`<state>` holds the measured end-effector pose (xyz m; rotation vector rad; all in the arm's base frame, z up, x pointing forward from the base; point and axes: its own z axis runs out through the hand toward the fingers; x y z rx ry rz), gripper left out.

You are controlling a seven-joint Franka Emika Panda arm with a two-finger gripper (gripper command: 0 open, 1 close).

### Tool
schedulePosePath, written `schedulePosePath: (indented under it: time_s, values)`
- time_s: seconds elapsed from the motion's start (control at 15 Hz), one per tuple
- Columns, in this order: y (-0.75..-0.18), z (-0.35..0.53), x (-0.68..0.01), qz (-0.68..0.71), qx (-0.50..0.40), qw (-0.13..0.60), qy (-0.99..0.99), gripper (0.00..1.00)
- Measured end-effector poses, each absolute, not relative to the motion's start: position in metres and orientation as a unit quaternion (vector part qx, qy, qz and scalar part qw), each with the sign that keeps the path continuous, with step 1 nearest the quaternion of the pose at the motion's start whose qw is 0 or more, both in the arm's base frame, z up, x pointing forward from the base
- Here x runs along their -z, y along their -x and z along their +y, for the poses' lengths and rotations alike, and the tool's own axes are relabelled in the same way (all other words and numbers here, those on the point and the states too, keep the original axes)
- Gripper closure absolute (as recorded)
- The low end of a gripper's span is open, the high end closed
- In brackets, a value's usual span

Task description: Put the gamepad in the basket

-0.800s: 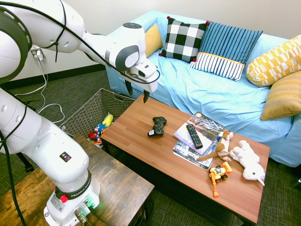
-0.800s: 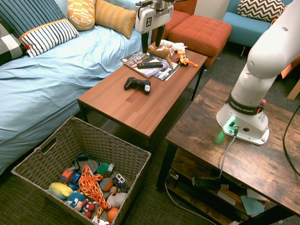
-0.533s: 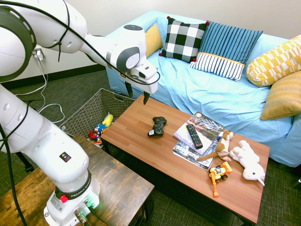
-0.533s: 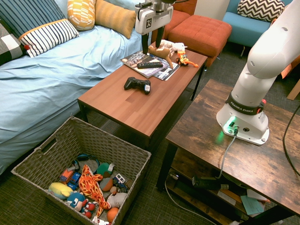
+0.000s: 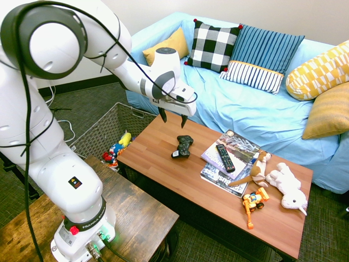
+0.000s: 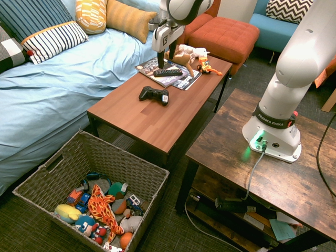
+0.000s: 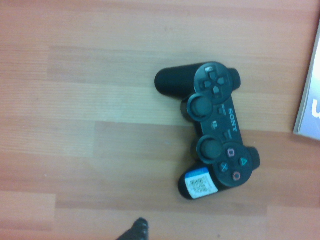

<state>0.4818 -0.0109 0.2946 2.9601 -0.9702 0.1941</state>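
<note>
The gripper (image 5: 173, 118) hangs above the wooden surface (image 5: 163, 164), pointing straight down, fingers (image 5: 162, 115) spread wide with nothing between them. Below and a little aside of it, the gamepad (image 5: 183, 146) lies flat on the surface, face up, apart from the fingers. The wrist view catches it clearly: black, two sticks, a white sticker on one handle (image 7: 199, 185). Beside it sits a stack of magazines (image 5: 229, 161) with a remote (image 5: 224, 158) on top, near but not touching the gamepad. Down on the floor, at the end of the surface, stands the basket (image 6: 92, 157), with toys in it. A blue sofa (image 5: 256, 114) runs behind.
</note>
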Motion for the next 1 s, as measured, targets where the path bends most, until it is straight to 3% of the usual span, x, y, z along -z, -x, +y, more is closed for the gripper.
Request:
schedulePosePath:
  time_s: [0.33, 1.0]
  values:
    - [-0.52, -0.014, -0.24, -0.266, -0.064, 0.008, -0.962, 0.0]
    - [-0.536, -0.022, -0.154, -0.239, -0.011, 0.012, -0.971, 0.0]
